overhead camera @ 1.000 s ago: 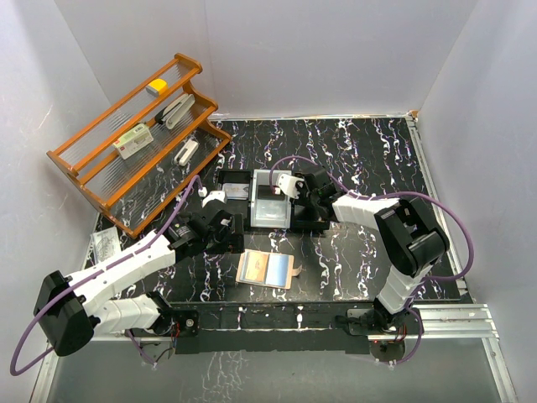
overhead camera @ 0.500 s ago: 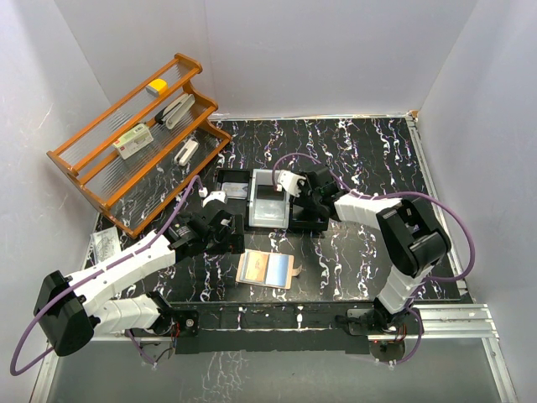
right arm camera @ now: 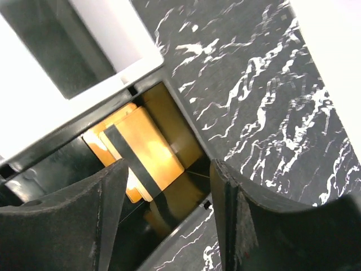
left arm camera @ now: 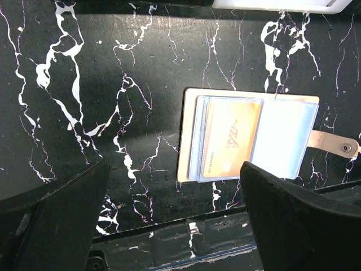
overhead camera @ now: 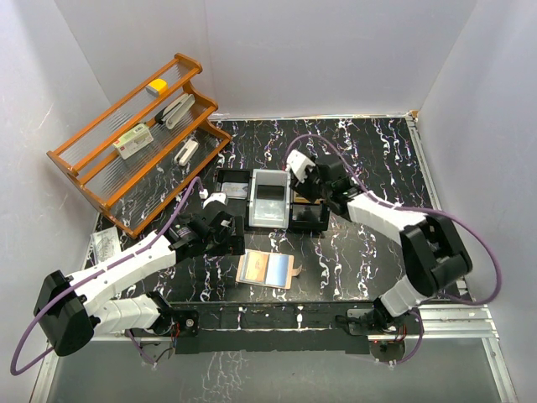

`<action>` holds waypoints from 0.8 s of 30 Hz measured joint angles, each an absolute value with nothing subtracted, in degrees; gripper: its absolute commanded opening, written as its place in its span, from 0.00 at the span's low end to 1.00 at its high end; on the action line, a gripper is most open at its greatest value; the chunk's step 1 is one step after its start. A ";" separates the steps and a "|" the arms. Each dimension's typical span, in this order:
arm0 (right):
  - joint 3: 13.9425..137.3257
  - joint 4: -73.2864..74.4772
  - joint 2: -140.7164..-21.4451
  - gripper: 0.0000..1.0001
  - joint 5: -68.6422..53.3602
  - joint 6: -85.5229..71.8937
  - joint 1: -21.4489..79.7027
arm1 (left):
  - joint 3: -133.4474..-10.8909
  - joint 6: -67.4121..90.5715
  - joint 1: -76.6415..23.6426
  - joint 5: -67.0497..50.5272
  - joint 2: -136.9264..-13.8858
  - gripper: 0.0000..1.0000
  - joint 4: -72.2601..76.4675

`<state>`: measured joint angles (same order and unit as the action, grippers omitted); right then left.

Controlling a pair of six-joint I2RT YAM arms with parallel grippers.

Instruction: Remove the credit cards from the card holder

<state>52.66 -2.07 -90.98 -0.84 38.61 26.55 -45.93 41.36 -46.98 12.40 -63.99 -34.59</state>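
The beige card holder lies open on the black marble table near the front edge. In the left wrist view the card holder shows an orange credit card in a clear sleeve, with the snap tab to the right. My left gripper is open and empty, above and just left of the holder. My right gripper is open and empty above the tray's right compartment, where two orange credit cards with black stripes lie.
The black-and-grey three-compartment tray stands mid-table; its pale middle rim shows in the right wrist view. A wooden rack with small items stands at the back left. A clear packet lies at the left edge. White walls enclose the table.
My right gripper has lifted from low over the tray's right side to higher above it. The left arm and the card holder have not moved.
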 measured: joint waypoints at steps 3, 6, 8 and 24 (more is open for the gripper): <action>52.69 -2.50 -85.45 0.73 -0.99 30.35 26.50 | -45.93 41.56 -46.98 12.19 -63.99 0.99 -34.35; 52.66 -3.51 -78.52 0.88 -0.36 18.13 26.50 | -45.93 41.78 -47.00 12.12 -63.99 0.99 -34.33; 52.64 -3.66 -74.24 0.98 0.64 8.29 26.50 | -45.93 42.04 -46.98 12.19 -63.99 0.99 -34.33; 34.24 0.93 -61.73 0.82 -4.43 -45.52 33.65 | -45.95 47.94 -46.98 19.55 -62.04 0.99 -37.78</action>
<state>34.24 0.93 -61.73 -4.43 -45.52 33.65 -45.95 47.94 -46.98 19.55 -62.04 -37.78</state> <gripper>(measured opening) 0.861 0.985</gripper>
